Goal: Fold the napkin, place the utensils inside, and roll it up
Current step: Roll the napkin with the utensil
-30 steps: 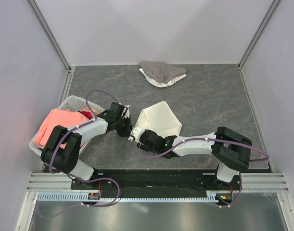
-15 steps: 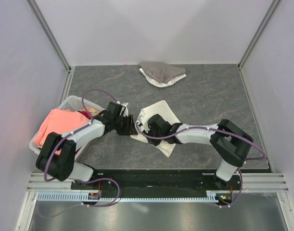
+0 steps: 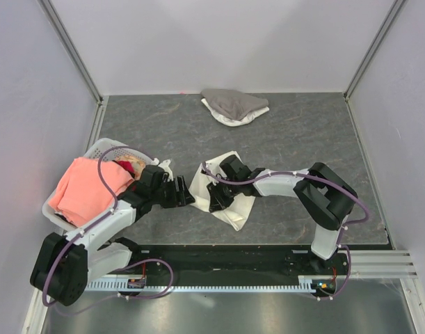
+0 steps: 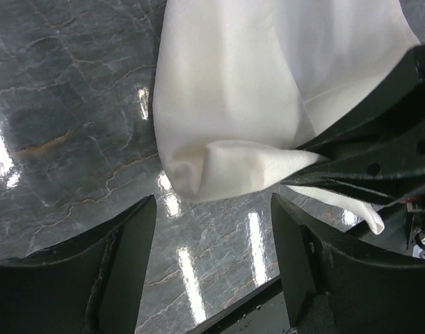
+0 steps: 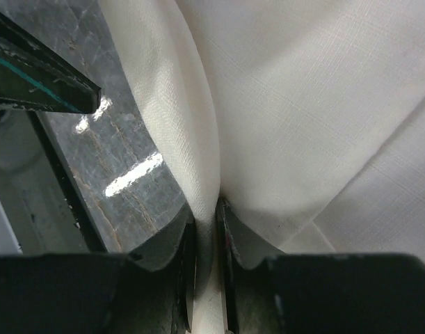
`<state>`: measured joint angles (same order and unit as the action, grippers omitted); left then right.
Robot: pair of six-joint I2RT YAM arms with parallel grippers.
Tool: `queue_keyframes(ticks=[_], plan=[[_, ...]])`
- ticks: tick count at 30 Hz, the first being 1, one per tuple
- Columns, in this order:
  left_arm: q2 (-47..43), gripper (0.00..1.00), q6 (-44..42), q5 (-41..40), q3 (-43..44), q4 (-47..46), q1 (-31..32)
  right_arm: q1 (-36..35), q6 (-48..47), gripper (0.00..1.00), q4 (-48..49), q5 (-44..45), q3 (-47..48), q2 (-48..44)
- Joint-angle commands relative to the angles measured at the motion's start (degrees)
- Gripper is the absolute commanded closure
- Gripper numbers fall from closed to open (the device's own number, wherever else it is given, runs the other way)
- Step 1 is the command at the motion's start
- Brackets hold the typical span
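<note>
While the right end effector (image 5: 205, 226) pinches a raised fold of the napkin (image 3: 229, 202), we see its two fingers pressed almost together with only the thin cloth between them. The napkin lies crumpled and partly doubled over on the dark marbled table (image 3: 302, 146), to the right of the white basket (image 3: 101, 148) and apart from it. The left end effector (image 4: 212, 257) sits low between the basket and the napkin. Its fingers are spread wide with nothing between them but bare table. In the left wrist view, a bunched corner of the cloth lies just beyond its fingertips, and the right end effector grips that same bunch from the far side. A salmon-pink cloth (image 3: 83, 188) drapes over the basket's near side and hangs past its rim. A grey-and-white cloth heap (image 3: 233, 106) rests well beyond the basket, to its right, close to the back wall. We cannot make out what else lies inside the basket.
</note>
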<state>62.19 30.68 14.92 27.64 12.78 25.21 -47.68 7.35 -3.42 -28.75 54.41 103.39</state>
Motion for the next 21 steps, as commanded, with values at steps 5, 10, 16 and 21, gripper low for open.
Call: queue_keyframes(ticks=[5, 10, 16, 21], plan=[[-4.7, 0.28, 4.8, -3.8, -5.1, -8.5, 0.2, 2.2, 0.9, 0.77, -5.3, -8.2, 0.3, 6.8], [-4.1, 0.27, 6.2, -4.1, -6.9, -13.8, 0.2, 2.5, 0.7, 0.77, -5.3, -8.3, -0.1, 8.0], [-2.3, 0.3, 6.9, -8.3, -7.8, -16.5, 0.0, 2.9, 0.7, 0.78, -5.2, -8.5, -0.5, 8.1], [0.3, 0.39, 6.8, -7.8, -8.3, -20.0, 0.0, 3.2, 0.6, 0.78, -5.2, -8.9, -0.5, 8.4]])
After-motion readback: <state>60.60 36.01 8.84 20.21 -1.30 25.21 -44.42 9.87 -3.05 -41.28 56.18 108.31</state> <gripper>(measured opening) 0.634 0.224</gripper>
